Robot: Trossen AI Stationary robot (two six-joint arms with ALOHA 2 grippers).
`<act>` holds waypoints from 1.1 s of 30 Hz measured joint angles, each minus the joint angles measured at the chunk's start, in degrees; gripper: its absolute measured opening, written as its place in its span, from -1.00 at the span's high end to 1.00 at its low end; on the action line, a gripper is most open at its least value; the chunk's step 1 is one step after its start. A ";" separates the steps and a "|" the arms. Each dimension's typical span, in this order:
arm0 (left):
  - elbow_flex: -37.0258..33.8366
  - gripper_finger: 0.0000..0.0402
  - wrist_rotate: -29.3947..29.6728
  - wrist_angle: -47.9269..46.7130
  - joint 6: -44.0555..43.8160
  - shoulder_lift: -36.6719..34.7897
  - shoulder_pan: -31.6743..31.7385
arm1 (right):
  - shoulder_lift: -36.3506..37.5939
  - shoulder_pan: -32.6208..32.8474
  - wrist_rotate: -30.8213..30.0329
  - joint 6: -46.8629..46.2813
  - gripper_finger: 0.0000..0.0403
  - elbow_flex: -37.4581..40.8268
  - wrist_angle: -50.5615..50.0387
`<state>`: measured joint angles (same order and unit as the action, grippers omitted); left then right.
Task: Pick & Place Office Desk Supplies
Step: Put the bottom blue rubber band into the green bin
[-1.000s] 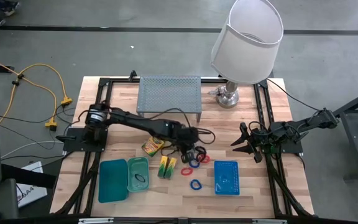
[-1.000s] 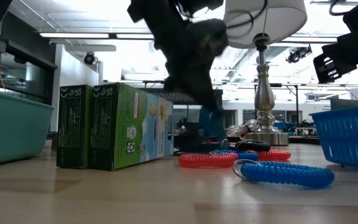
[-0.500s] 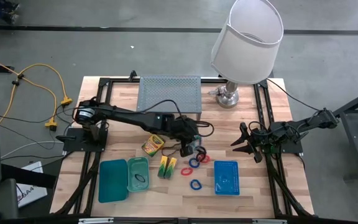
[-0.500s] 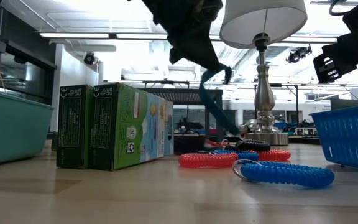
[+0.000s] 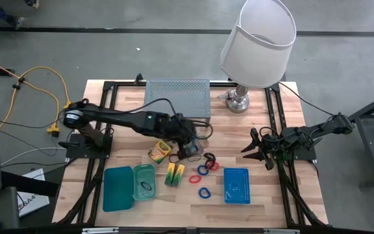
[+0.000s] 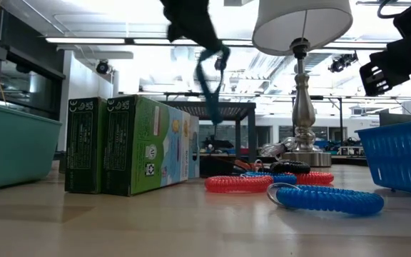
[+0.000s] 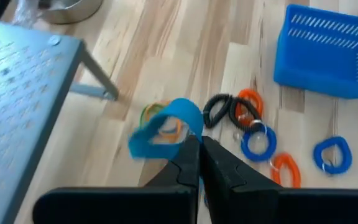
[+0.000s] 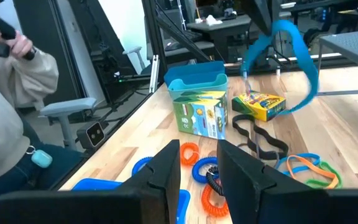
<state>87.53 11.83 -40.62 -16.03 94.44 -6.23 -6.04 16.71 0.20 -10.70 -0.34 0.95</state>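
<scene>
1. The left tool (image 7: 199, 149) is clamped shut on a blue band (image 7: 166, 121), holding it up above the table (image 5: 128, 104), near the crayon box (image 5: 160, 152).
2. The right tool (image 5: 255, 150) waits open by the table's right edge.

The left pincer (image 7: 199, 148) is closed on a blue band loop (image 7: 166, 121), held clear of the bench (image 7: 166, 56). Beyond lie black, orange and blue coiled loops (image 7: 253, 140) (loosely clustered), near the blue mesh basket (image 7: 328, 53) and the grey riser shelf (image 7: 17, 93).
</scene>
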 joint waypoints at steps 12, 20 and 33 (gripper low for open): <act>0.00 1.00 0.49 -20.25 -12.23 -8.88 -4.40 | -0.35 0.00 -0.03 0.00 0.54 0.00 0.04; 0.00 1.00 0.89 -29.79 -23.33 -11.90 -10.54 | -0.39 0.00 -0.01 0.00 0.54 -0.01 0.03; -0.73 1.00 5.86 -37.08 -43.04 -11.90 -24.41 | -0.39 0.00 -0.01 0.00 0.54 0.00 0.04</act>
<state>86.79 17.68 -77.70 -59.07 82.54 -30.64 -6.44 16.71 0.19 -10.70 -0.34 0.99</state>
